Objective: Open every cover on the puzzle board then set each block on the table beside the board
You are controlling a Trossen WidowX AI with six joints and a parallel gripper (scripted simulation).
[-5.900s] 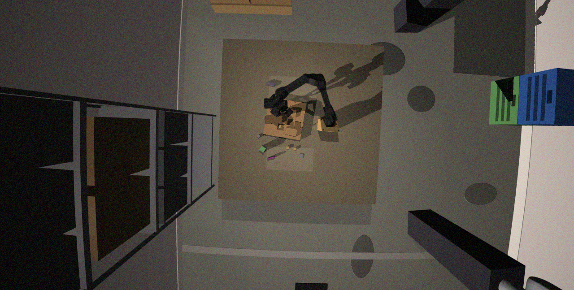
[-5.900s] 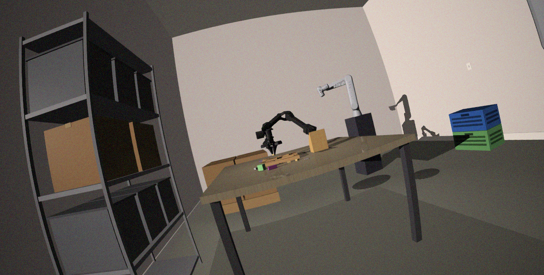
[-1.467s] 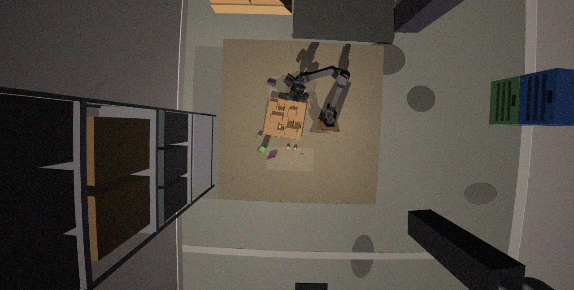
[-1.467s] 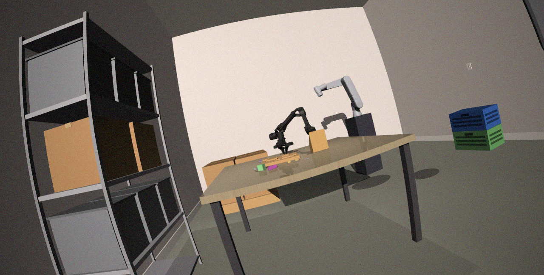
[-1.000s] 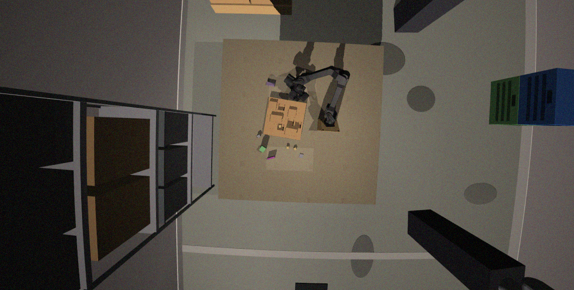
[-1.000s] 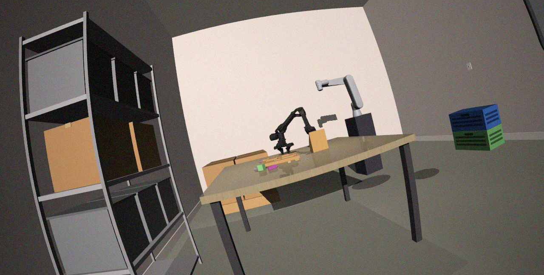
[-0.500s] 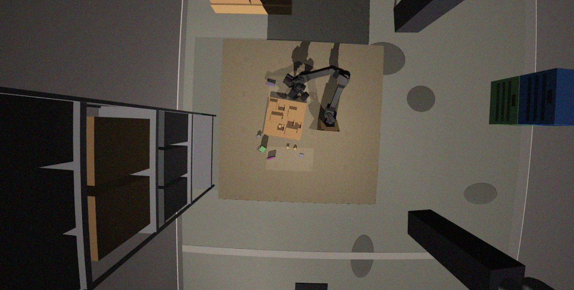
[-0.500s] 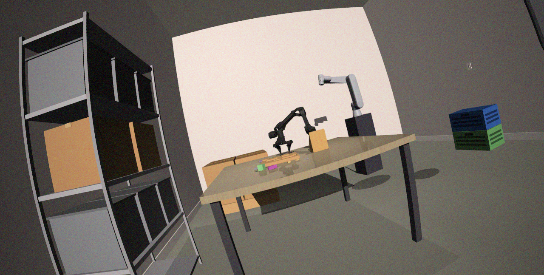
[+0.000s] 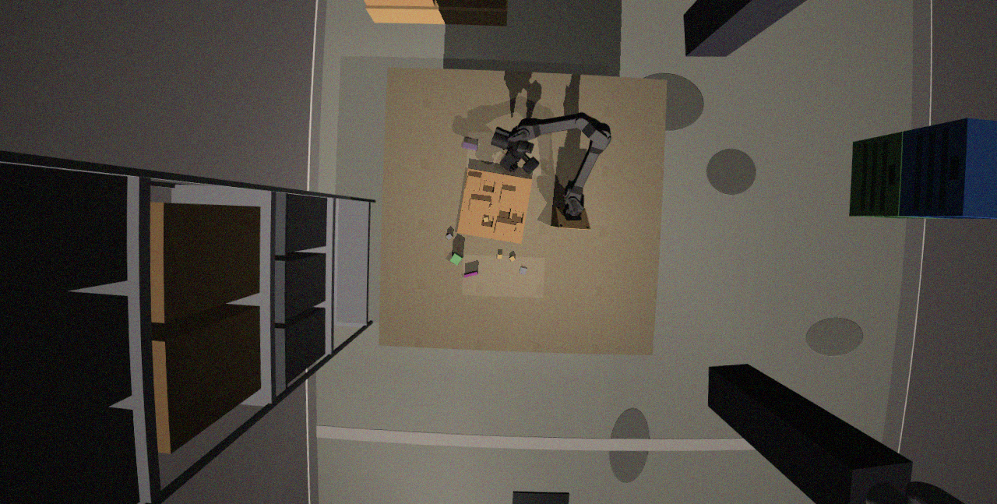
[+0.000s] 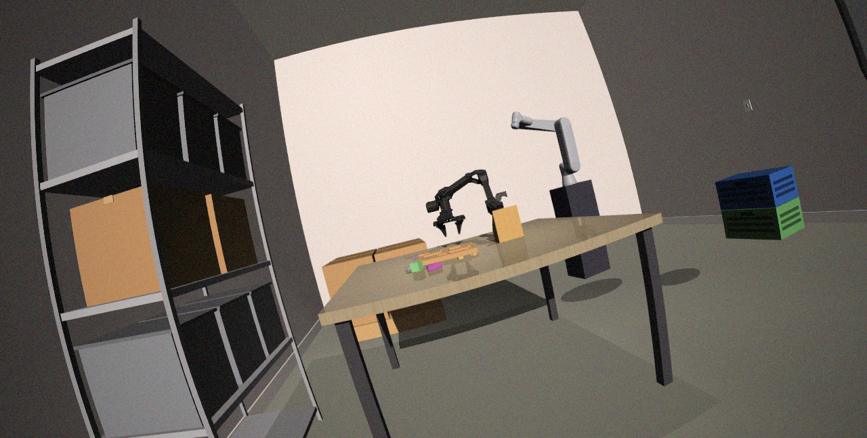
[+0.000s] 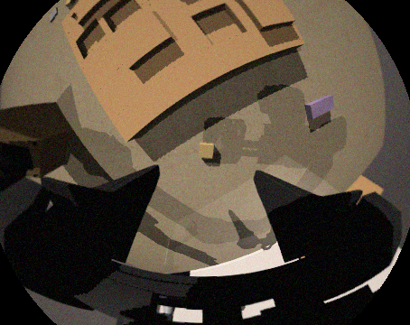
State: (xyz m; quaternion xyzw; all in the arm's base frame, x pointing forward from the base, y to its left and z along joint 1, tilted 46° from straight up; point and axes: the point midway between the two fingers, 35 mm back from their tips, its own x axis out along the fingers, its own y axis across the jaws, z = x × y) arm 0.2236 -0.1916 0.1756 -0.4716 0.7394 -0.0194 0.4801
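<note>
My gripper (image 9: 521, 166) (image 10: 451, 233) (image 11: 208, 172) is open and empty, raised above the table beside the orange puzzle board (image 9: 479, 231) (image 11: 119, 99). A small yellow block (image 11: 207, 150) rests on the table between the fingertips and the board, clear of both. A purple block (image 9: 470, 143) (image 11: 321, 107) lies farther along that side. Beyond the board's opposite side are a green block (image 9: 456, 259) (image 10: 416, 266), a magenta block (image 9: 470, 274) (image 10: 433, 266), two small yellow blocks (image 9: 499, 255) (image 9: 512, 256) and small grey blocks (image 9: 449, 235) (image 9: 523, 269). Several wells show uncovered; exact cover positions and some well contents are too small to tell.
The arm's base stands on an upright tan box on the table beside the board. The table (image 9: 599, 305) has a shelf rack (image 10: 140, 162) to its left. A second, grey arm (image 10: 566, 144) stands on a dark pedestal behind the table.
</note>
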